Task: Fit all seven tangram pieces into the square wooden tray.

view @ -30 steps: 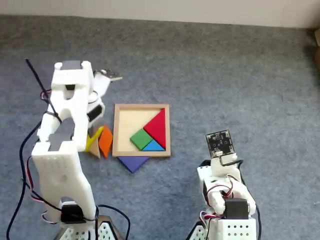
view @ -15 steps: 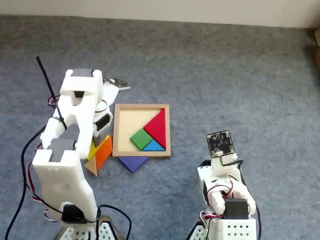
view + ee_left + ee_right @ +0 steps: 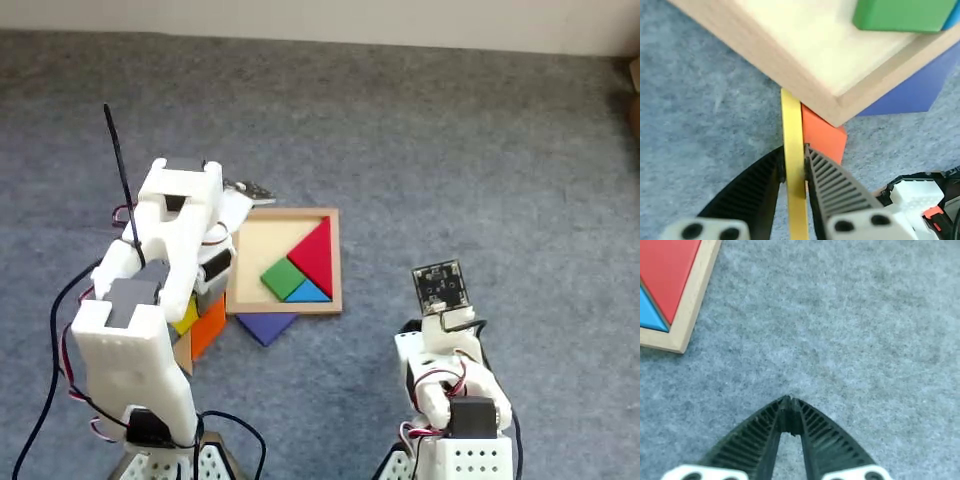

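The square wooden tray (image 3: 236, 262) lies mid-table holding a red triangle (image 3: 316, 255), a green square (image 3: 281, 277) and a small blue triangle (image 3: 309, 292). My left gripper (image 3: 794, 161) is shut on a thin yellow piece (image 3: 793, 150), held on edge just off the tray's corner (image 3: 805, 95). An orange piece (image 3: 824, 140) lies right beside it, also seen from above as the orange piece (image 3: 207, 324). A dark blue triangle (image 3: 266, 325) rests against the tray's near edge. My right gripper (image 3: 789, 418) is shut over bare carpet, well right of the tray.
Grey carpet covers the whole table. The left arm's white body (image 3: 150, 290) hangs mostly left of the tray and partly hides the pieces there. A tan piece (image 3: 182, 350) peeks out beside the orange one. The right arm's base (image 3: 455, 400) sits at the front right.
The left arm has swung right, toward the tray, carrying the yellow piece to the tray's left corner. The orange piece has shifted nearer the front. The right arm has stayed still.
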